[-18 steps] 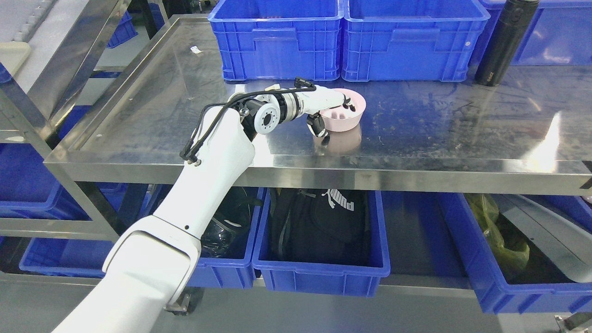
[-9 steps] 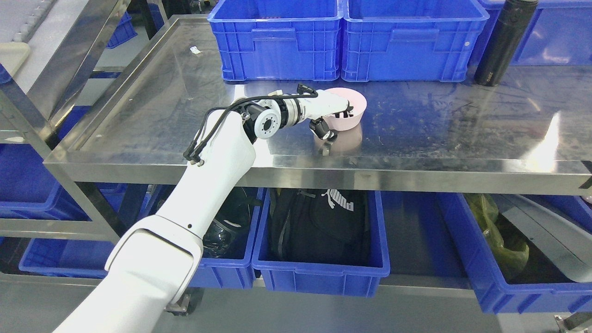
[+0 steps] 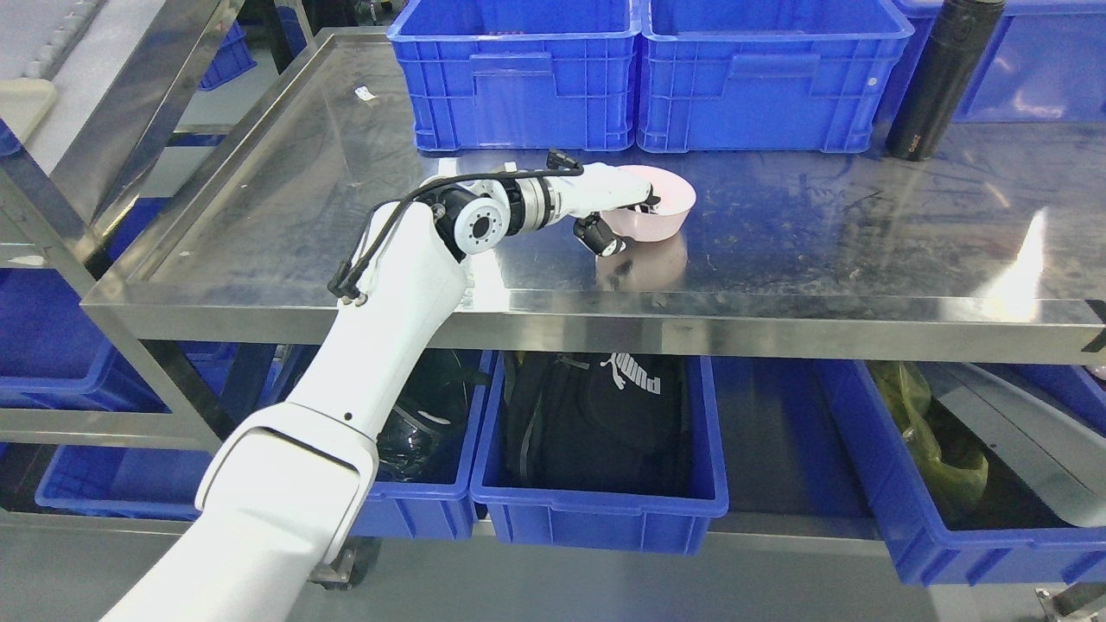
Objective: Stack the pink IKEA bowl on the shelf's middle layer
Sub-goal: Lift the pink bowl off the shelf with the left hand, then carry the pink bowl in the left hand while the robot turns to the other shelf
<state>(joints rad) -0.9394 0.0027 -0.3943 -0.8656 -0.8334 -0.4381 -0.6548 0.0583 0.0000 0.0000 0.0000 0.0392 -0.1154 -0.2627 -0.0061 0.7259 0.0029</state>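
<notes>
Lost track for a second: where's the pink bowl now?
Head view: the pink bowl is centre frame, gripped by the left hand, tilted above the steel shelf, just in front of the blue crates.

The only text that can be read well is the white word "PUMA", with the cat logo beside it, on a black bag (image 3: 596, 415). In the picture the word appears upside down. The bag lies in a blue bin (image 3: 600, 510) under the steel shelf (image 3: 778, 320).

On the black bottle (image 3: 937, 78), near its bottom end, there is a small light print. It is too small to read.

A small white label (image 3: 367, 93) lies on the shelf at the far left. Its print cannot be read.

The blue crates (image 3: 518, 78) at the back show no readable marks.
</notes>
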